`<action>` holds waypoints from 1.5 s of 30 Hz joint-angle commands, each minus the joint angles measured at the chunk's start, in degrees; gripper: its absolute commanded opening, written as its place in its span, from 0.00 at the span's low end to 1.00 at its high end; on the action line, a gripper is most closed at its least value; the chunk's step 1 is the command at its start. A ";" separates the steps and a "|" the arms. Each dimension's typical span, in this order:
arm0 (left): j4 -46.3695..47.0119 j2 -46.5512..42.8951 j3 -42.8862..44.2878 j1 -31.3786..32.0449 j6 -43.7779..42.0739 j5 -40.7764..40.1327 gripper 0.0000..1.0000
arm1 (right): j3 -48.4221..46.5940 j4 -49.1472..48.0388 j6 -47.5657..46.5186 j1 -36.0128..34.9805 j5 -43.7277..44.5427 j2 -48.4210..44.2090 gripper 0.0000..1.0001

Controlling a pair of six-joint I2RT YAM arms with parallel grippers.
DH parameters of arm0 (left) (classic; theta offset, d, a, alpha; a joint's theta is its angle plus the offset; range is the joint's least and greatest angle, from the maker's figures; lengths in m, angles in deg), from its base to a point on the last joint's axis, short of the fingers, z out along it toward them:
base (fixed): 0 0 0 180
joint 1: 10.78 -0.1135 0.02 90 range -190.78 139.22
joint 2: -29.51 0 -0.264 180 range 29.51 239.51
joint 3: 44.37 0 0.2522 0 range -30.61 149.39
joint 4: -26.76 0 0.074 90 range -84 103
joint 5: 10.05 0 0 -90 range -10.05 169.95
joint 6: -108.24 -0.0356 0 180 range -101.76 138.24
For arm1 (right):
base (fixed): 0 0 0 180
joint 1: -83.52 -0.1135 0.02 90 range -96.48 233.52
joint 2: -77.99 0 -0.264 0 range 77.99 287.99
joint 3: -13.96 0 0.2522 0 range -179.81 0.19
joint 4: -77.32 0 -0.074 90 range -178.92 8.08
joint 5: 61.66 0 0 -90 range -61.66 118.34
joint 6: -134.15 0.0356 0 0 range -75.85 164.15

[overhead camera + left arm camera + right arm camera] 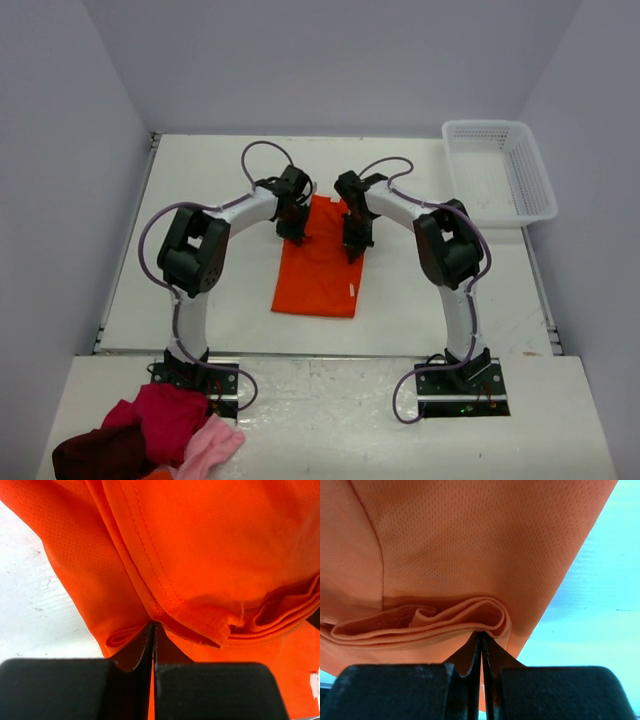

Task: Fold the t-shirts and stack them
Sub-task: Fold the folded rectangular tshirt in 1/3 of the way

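Observation:
A bright orange t-shirt (318, 268) lies partly folded on the white table in the middle of the top view, a small white label near its right front edge. My left gripper (298, 236) is shut on the shirt's left edge, where layered cloth bunches at the fingertips (153, 625). My right gripper (352, 246) is shut on the right edge, pinching a fold of several layers (481, 632). The orange cloth (210, 555) fills the left wrist view and most of the right wrist view (470, 545).
A white plastic basket (498, 170) stands at the table's far right corner. A heap of red, maroon and pink clothes (150, 430) lies at the near left, beside the left arm's base. The white table (200, 180) is walled at the back and sides.

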 commanded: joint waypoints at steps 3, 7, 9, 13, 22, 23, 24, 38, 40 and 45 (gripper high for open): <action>0.57 1.22 3.73 -0.34 -2.09 -1.82 0.00 | 3.89 0.44 3.02 0.09 1.41 -2.38 0.00; -0.66 -0.53 3.38 -0.43 -1.13 -5.07 0.06 | 4.34 -0.08 2.93 0.09 1.23 -3.08 0.00; -0.93 -2.46 2.76 -0.43 -0.69 -5.60 0.10 | 4.34 -0.44 1.97 -0.09 1.76 -4.13 0.00; -1.80 -6.77 0.13 -0.43 0.89 -8.24 0.14 | 4.52 -2.02 -1.28 -0.44 4.39 -7.20 0.00; -3.13 -16.79 -7.16 -0.26 3.97 -9.56 0.11 | 5.04 -2.37 -5.68 -0.53 5.89 -13.45 0.00; -2.95 -17.06 -7.61 -0.25 4.15 -9.39 0.10 | 6.09 -2.72 -5.86 -0.53 3.54 -14.07 0.00; -2.69 -17.32 -8.05 -0.25 4.15 -9.21 0.10 | 6.62 -3.25 -6.12 -0.53 2.56 -14.33 0.00; 0.47 -12.93 -7.43 0.80 4.59 -4.47 0.10 | 2.60 -4.04 -7.62 -2.46 -3.69 -8.54 0.00; 1.62 -11.44 -7.87 0.97 4.68 -3.50 0.09 | 1.53 -3.34 -7.36 -2.55 -4.21 -6.70 0.00; 3.20 -7.31 -7.88 0.98 4.41 -2.18 0.08 | 1.70 -3.95 -6.65 -2.64 -5.09 -5.11 0.00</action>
